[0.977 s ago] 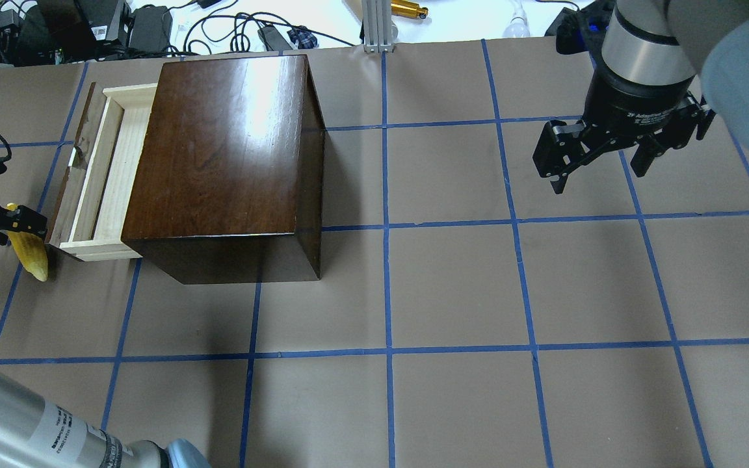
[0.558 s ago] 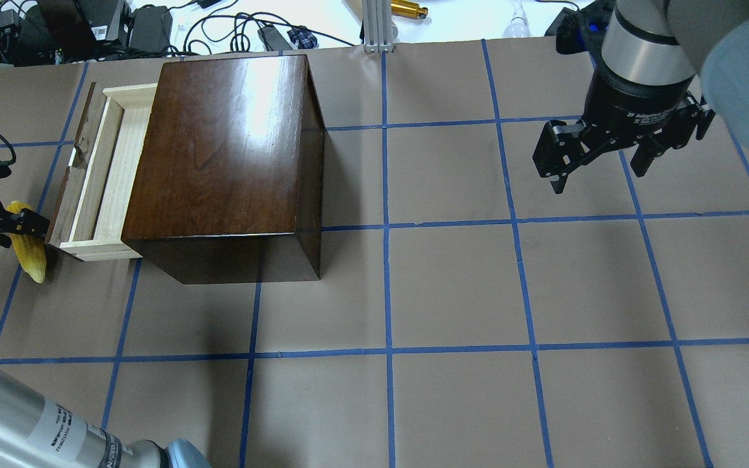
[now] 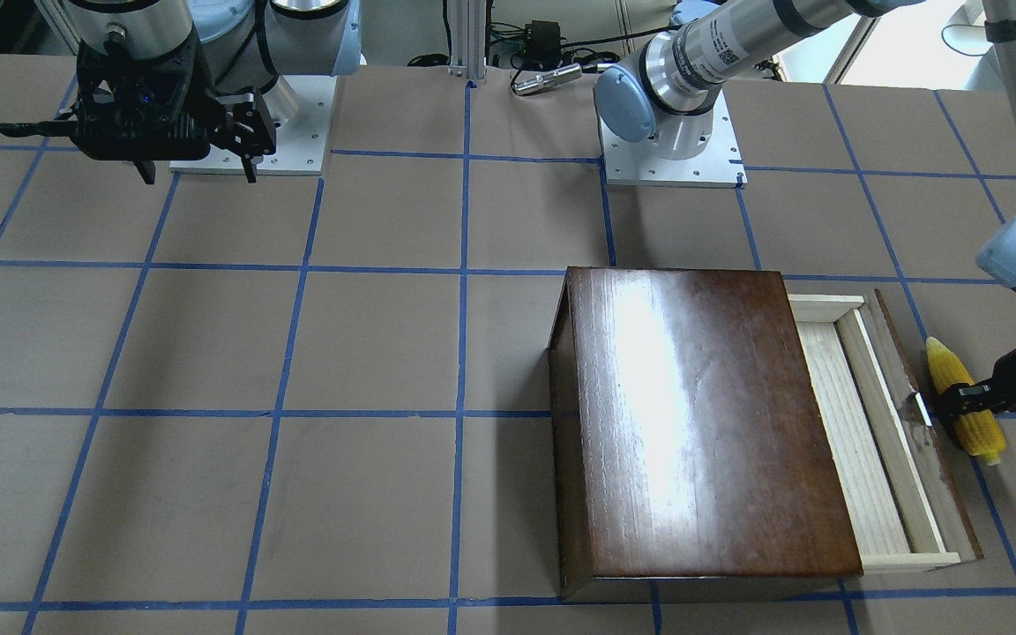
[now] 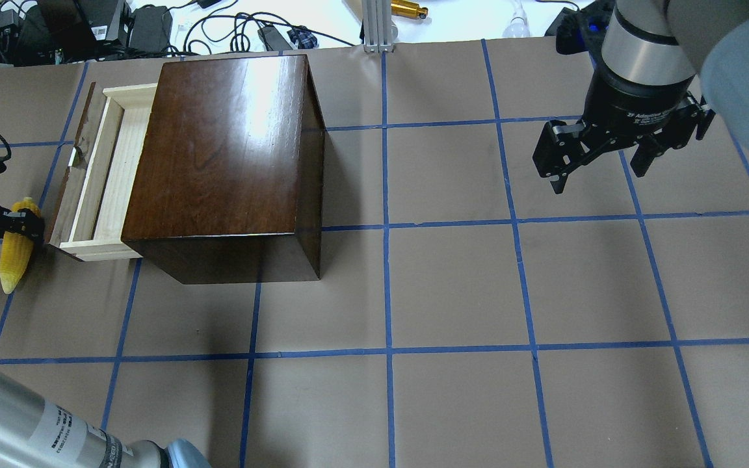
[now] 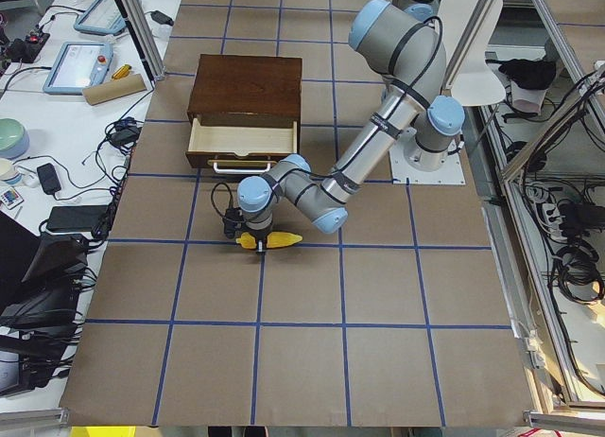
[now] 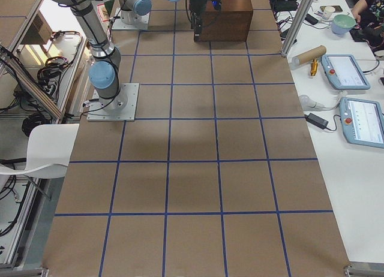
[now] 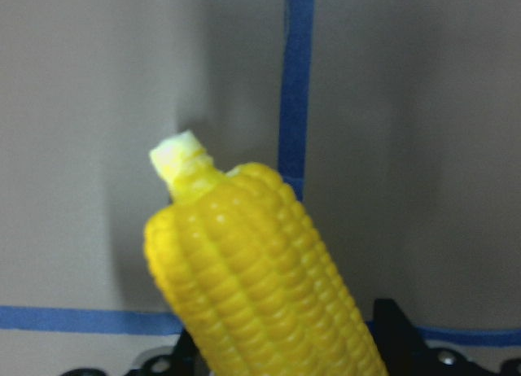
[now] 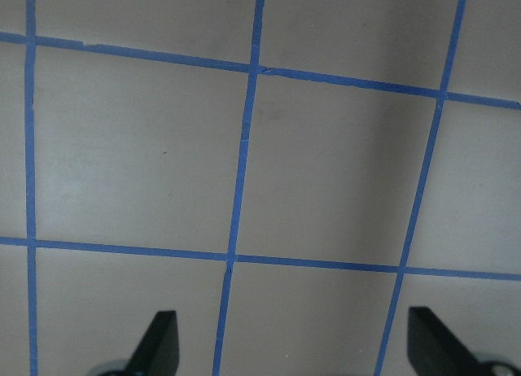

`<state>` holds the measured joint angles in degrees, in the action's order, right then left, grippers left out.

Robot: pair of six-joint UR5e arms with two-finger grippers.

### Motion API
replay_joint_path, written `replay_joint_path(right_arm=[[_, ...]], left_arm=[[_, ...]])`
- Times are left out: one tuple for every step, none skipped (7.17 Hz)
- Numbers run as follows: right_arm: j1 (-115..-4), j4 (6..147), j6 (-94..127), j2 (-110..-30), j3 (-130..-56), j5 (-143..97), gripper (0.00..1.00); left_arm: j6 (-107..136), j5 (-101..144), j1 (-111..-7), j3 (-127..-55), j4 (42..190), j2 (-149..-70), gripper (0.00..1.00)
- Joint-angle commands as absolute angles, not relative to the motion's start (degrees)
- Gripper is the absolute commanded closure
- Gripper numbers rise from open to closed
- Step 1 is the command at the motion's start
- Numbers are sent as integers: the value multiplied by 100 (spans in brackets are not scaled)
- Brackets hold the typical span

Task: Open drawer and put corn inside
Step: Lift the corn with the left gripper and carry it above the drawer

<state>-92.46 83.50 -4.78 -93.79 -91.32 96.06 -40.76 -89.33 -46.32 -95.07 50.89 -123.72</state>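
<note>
Table: we see a flat brown table top (image 4: 452, 286), gridded with blue tape lines.
Box: a glossy dark-brown wooden box (image 4: 225, 149) stands on it, its pale unfinished-wood drawer (image 4: 114, 169) slid out.
Plates: right arm's white square base plate (image 3: 296, 123); left arm's white square base plate (image 3: 720, 159).

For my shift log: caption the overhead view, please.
Left gripper holds the corn beside the open drawer; right gripper hangs open.
</note>
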Motion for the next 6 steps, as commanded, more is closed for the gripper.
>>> replay_joint_path(right_arm=[[-9246, 8350, -475, -9378, -9132, 9606, 0], [-9246, 8350, -475, -9378, -9132, 9606, 0], [-9246, 8350, -475, -9378, -9132, 9606, 0], [-9246, 8350, -483, -9387, -9132, 9606, 0], [-9246, 8350, -475, -9378, -9132, 9606, 0], [-9246, 8350, -475, -9378, -9132, 9606, 0]], left_arm=[[-4087, -8930, -4632, -9510, 5089, -12349, 100], [-4087, -8912, -4632, -9501, 5089, -12349, 100], [-4087, -8886, -4632, -9510, 5089, -12349, 100], [-4087, -8886, -4632, -9510, 5080, -12349, 100], [-4087, -8886, -4632, -9510, 5089, -12349, 100], [-4087, -8886, -4632, -9510, 5089, -12349, 100]])
